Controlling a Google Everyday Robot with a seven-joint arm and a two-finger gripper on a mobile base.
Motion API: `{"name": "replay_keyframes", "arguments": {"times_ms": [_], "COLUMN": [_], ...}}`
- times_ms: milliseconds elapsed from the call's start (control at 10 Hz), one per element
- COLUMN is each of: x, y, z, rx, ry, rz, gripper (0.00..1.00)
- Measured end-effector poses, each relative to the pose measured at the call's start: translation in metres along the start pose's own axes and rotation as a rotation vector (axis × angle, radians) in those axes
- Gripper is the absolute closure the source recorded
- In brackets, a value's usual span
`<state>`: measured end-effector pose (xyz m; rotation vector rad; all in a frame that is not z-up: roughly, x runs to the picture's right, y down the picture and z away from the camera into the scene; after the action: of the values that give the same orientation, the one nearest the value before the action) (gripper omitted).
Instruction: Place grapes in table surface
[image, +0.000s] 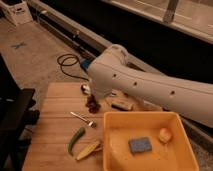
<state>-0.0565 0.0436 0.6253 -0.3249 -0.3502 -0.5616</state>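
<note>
Camera view: 1 view, looking down along the counter from its near end.
Counter (52, 132): a light wooden top of parallel planks that fills the near left of the scene.
Arm (155, 90): a thick white limb that reaches in from the right and bends down over the far middle of the counter.
Hand (94, 97): at the arm's left tip, well above the counter and right above the grapes, mostly hidden by the white housing.
Hand state: the view does not show whether it grasps the grapes or has released them.
Grapes (92, 105): a small dark cluster directly under the hand, at the far middle of the counter. It is not clear whether they rest on the wood.
Spoon (83, 119): lies flat on the planks, just nearer than the grapes.
Green pepper (76, 140): curved, lying near left of the bin.
Yellow peel-like piece (89, 149): lies beside the pepper, close to the bin's left wall.
Yellow bin (107, 150): sits on the near right of the counter.
Blue sponge (140, 145): inside the bin, near its middle.
Round orange-peach fruit (164, 134): inside the bin, to the right of the sponge.
Black cable (67, 62): coiled on the floor beyond the counter's far edge.
</note>
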Motion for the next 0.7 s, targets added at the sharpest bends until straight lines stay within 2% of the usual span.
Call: {"name": "replay_keyframes", "arguments": {"times_ms": [700], "x": [0.0006], "y": [-0.0031], "z": [0.0045], "rx": [-0.004], "ry": [0.001], "rz": [-0.017], "gripper": [1.00]}}
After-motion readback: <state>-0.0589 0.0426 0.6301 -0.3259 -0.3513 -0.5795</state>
